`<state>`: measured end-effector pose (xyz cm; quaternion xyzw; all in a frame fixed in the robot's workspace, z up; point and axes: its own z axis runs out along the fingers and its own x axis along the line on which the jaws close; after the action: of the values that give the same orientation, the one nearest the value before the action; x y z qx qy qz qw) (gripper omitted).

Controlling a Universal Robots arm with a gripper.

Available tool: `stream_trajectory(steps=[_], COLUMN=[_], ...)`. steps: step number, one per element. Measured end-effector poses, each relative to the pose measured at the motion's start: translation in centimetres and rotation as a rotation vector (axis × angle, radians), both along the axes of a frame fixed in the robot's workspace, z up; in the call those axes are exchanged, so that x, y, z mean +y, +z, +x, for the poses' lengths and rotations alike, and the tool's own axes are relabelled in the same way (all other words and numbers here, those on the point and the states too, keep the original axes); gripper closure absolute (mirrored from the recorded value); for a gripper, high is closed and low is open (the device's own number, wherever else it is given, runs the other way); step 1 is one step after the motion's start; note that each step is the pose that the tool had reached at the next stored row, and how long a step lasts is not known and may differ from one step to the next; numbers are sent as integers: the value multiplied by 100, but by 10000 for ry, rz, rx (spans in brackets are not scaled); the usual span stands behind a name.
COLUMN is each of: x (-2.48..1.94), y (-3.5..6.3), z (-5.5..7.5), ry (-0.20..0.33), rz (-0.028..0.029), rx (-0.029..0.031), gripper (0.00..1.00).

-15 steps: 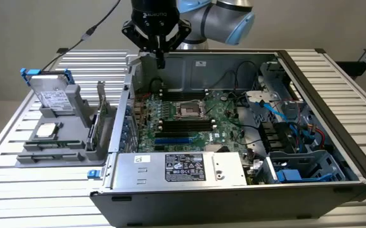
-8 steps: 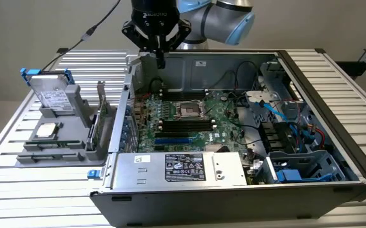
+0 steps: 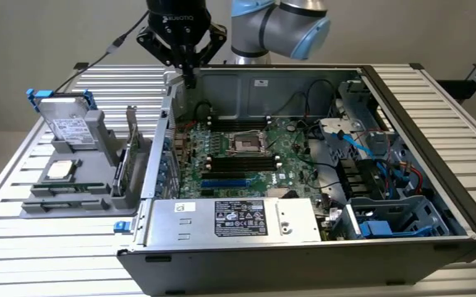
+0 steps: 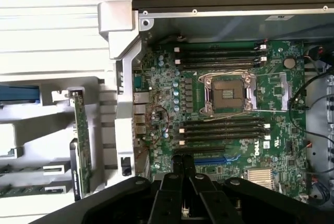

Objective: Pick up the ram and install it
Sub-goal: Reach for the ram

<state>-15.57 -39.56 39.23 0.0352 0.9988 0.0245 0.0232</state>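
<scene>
**Gripper [image 3: 188, 79] shut and empty; ram [image 3: 65, 185] lying in its holder [image 3: 97, 131]**

You are hovering the gripper over the back corner of the computer case [image 3: 403, 93], fingers pressed together and holding nothing. The ram is sitting well apart, on the desk [image 3: 15, 247]. A clean pick is probably calling for open fingers squared to the stick's long edges. The exterior view is showing that gap, while the wrist view is laying the memory slots [image 4: 224, 129] out head-on.

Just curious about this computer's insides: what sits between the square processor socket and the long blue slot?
A bank of long black memory slots lies there, plain in the wrist view and the exterior view.
</scene>
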Motion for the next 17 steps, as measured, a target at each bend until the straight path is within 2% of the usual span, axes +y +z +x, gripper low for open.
stream_trajectory(steps=[6,11,13,17], x=[1,8,10,15], y=[-9,-45,-59,-79], z=[-273,-489,-574,-738], ry=[7,36,40,46], rz=[-1,-18,-20,-25], rx=[1,52,117,314], gripper=[90,90,90,90])
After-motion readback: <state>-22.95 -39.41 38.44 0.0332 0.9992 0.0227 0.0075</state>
